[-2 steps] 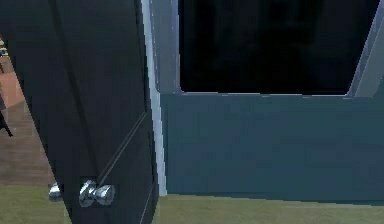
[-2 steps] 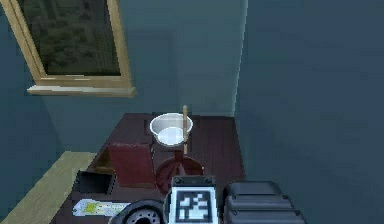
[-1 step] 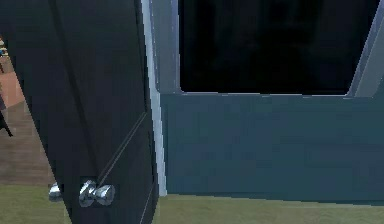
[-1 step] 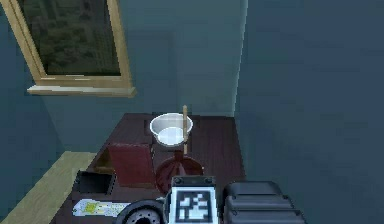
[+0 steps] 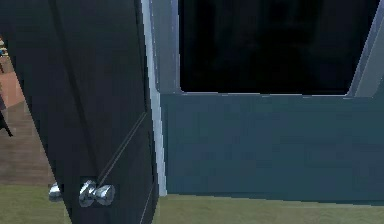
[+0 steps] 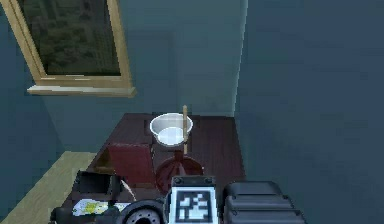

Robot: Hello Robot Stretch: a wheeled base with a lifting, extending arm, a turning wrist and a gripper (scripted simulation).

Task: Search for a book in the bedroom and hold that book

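Teal wall (image 5: 260,140) ahead, with a dark door (image 5: 90,90) at 9 o'clock of the forward view. Arm side view: wood-framed window (image 6: 75,40) at 10 o'clock and a dark red desk (image 6: 215,150) at centre. The desk carries a dark red block (image 6: 125,160), possibly the book, cannot tell, at 8 o'clock of a white bowl (image 6: 171,127). The claw (image 6: 140,212) is at 6 o'clock; whether it is spread, pressed together or holding anything cannot be told. Judgement: search stage. Book unconfirmed, grasp not yet done.

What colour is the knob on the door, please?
Shiny silver. The knob on the dark door shows best in the forward view.
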